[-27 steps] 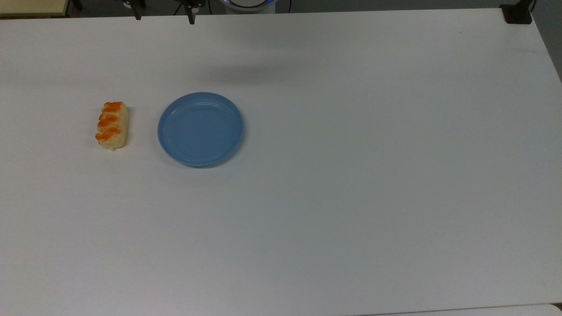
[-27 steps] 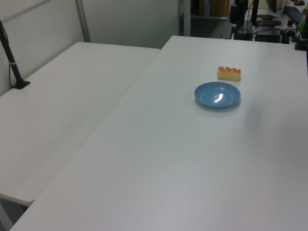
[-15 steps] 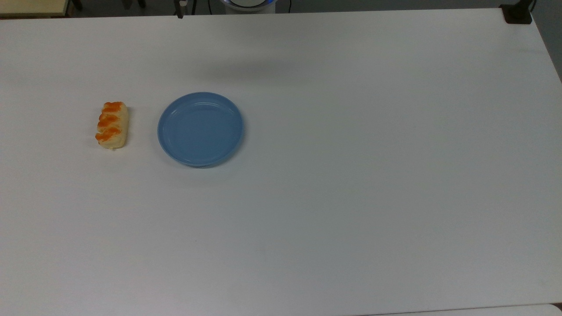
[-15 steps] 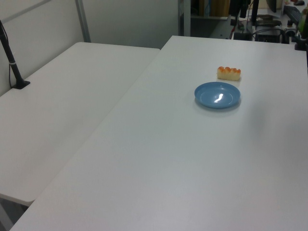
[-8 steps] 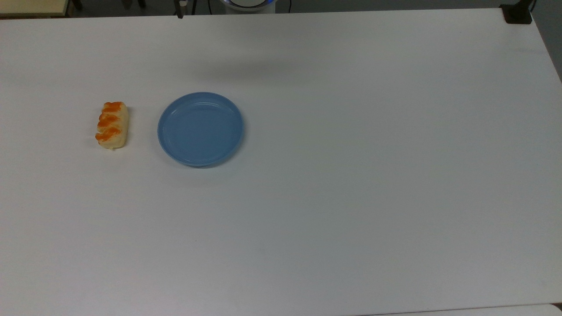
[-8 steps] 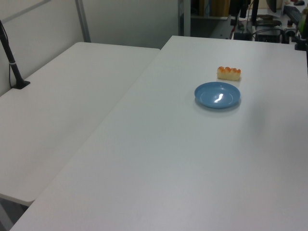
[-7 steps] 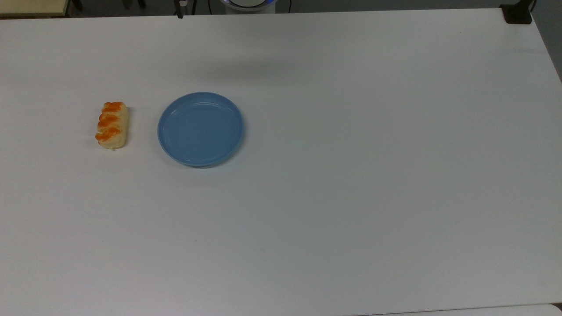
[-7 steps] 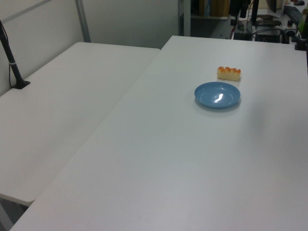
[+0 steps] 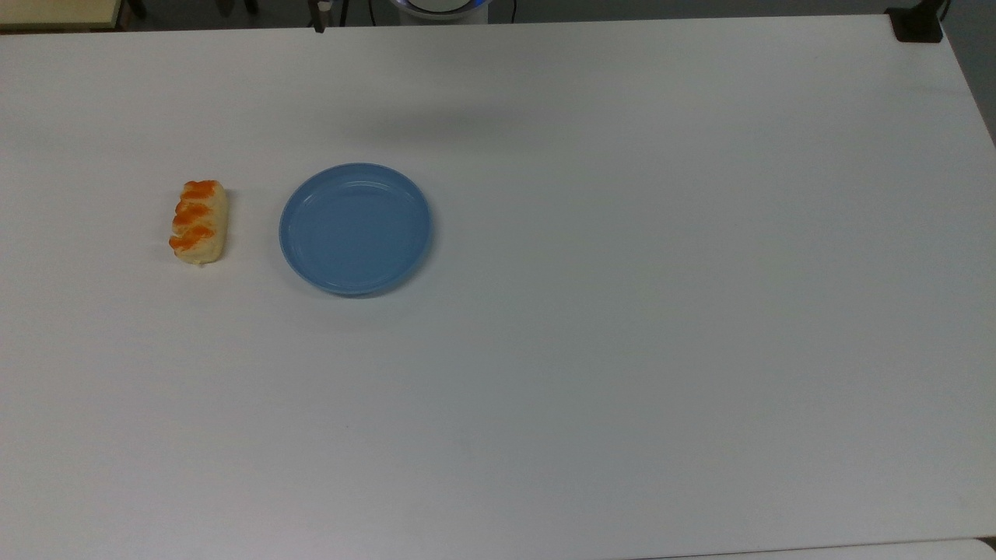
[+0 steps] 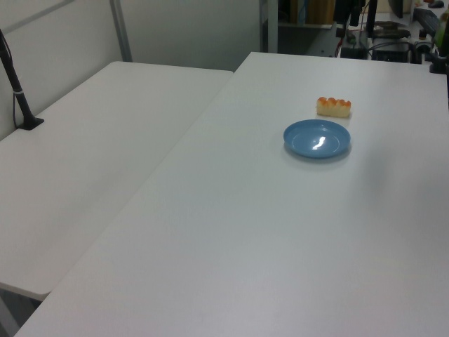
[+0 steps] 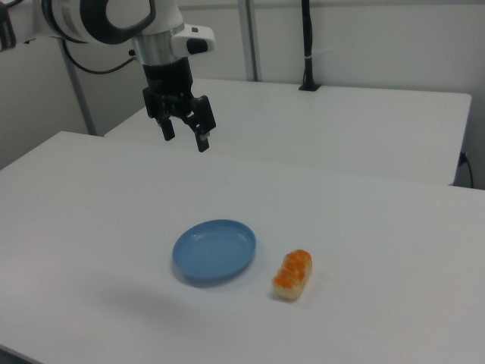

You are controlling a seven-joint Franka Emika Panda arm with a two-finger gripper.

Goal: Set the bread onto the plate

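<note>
1. Since the earlier frames, the dark finger tips that poked in at the top view's upper edge have pulled out of that spot, leaving just a sliver at the edge; bread and plate have not shifted.
2. The small oblong pale-yellow bun with orange glazed patches, the bread (image 9: pixel 199 222), lies flat on the white table (image 9: pixel 622 311), just beside the round shallow glossy blue plate (image 9: pixel 355 229), on the top view's left of it, with a strip of bare table between them.
3. Nothing rests in the plate, so I judge the task barely begun: approach, grasp, lift, carry and release are all left.
4. From the right view, the black two-finger end effector (image 11: pixel 184 128) hangs high over the table, beyond the plate and well apart from the bread, pointing down.
5. Its fingers are spread with a clear gap, holding nothing and touching nothing.
6. It will likely need to travel across past the plate and descend over the bread.
</note>
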